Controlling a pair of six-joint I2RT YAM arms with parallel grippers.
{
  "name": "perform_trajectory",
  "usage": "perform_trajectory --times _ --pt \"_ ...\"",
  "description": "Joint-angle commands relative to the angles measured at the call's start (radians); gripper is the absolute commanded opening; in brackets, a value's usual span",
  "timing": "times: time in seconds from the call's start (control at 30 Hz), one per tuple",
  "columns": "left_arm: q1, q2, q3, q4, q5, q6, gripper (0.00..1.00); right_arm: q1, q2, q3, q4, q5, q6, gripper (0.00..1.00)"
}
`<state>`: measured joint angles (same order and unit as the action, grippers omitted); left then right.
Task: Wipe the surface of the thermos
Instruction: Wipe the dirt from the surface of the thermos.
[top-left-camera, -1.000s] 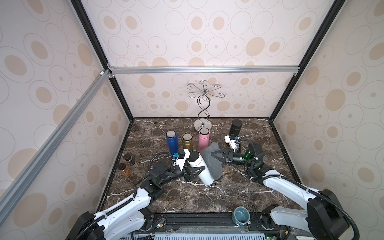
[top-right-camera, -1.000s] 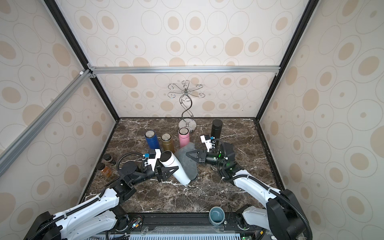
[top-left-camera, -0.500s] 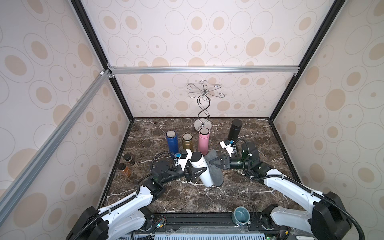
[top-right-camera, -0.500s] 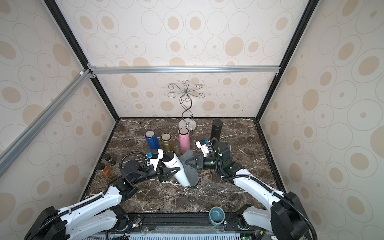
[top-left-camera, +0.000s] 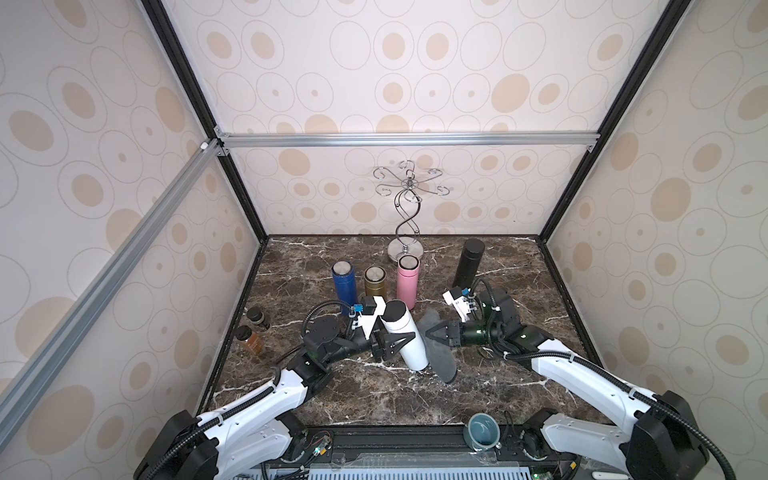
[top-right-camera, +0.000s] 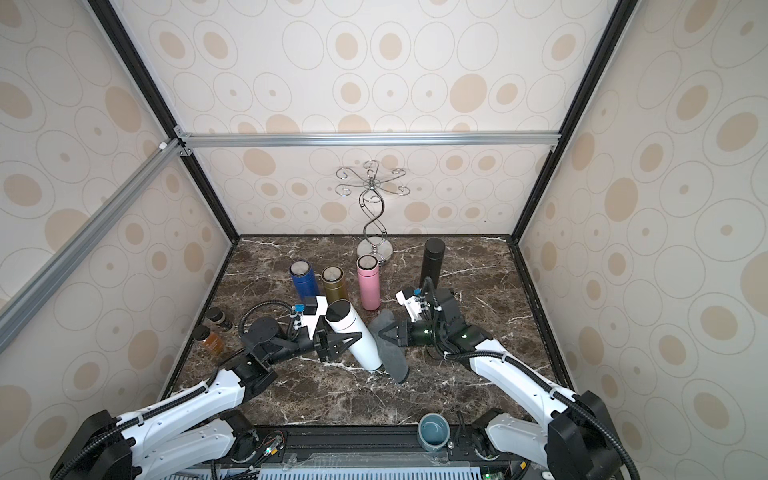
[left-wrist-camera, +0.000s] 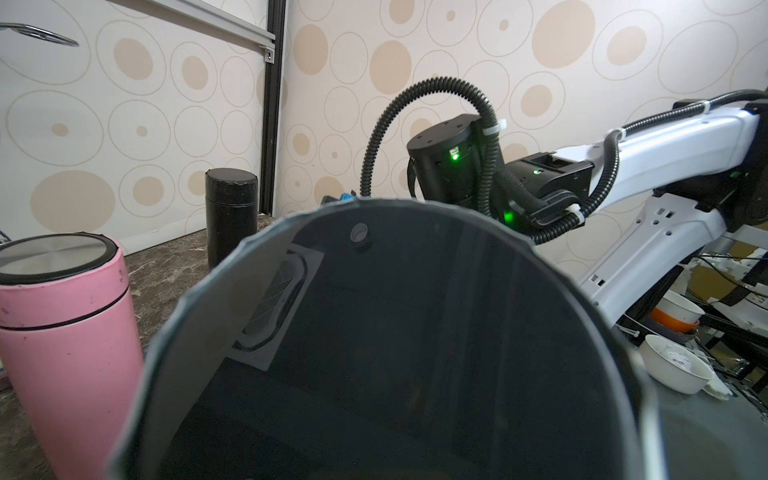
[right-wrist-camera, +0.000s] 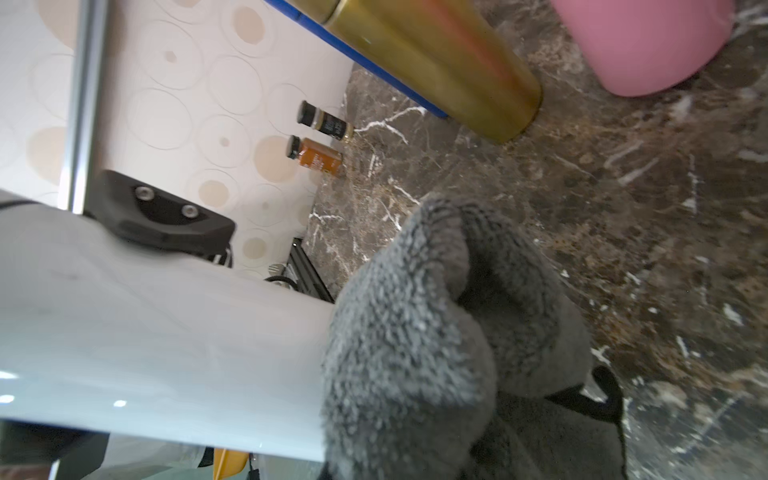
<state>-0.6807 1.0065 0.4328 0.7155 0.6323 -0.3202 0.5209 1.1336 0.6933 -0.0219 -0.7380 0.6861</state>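
Tilted thermos (top-left-camera: 405, 338) at centre, cloth (top-left-camera: 442, 361) touching its right side, 3 flasks (top-left-camera: 375, 279) behind

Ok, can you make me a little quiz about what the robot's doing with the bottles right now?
1. True or false: the white thermos stands upright.
2. What does the right gripper hold? A) a sponge B) a grey cloth C) a spoon
3. How many other thermoses stand upright?

Key:
1. False: it leans, clamped by the left gripper.
2. B.
3. Four: blue thermos, gold thermos, pink thermos, black thermos.
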Motion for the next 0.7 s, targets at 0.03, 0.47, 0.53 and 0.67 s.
perform_trajectory --times 0.03,0.47,0.53,0.67 --pt "-0.002 0.007 0.06 0.124 0.036 0.003 0.0 -0.02 0.017 0.048 0.224 -0.126 0.115 0.0" --pt "-0.001 0.044 0.059 0.169 0.057 -0.011 0.0 -0.001 0.237 0.081 0.464 -0.351 0.249 0.0" --pt "-0.002 0.046 0.062 0.168 0.058 -0.008 0.0 0.001 0.249 0.06 0.496 -0.38 0.257 0.0" --pt "0.0 0.046 0.066 0.162 0.055 -0.004 0.0 0.001 0.257 0.031 0.486 -0.411 0.24 0.0"
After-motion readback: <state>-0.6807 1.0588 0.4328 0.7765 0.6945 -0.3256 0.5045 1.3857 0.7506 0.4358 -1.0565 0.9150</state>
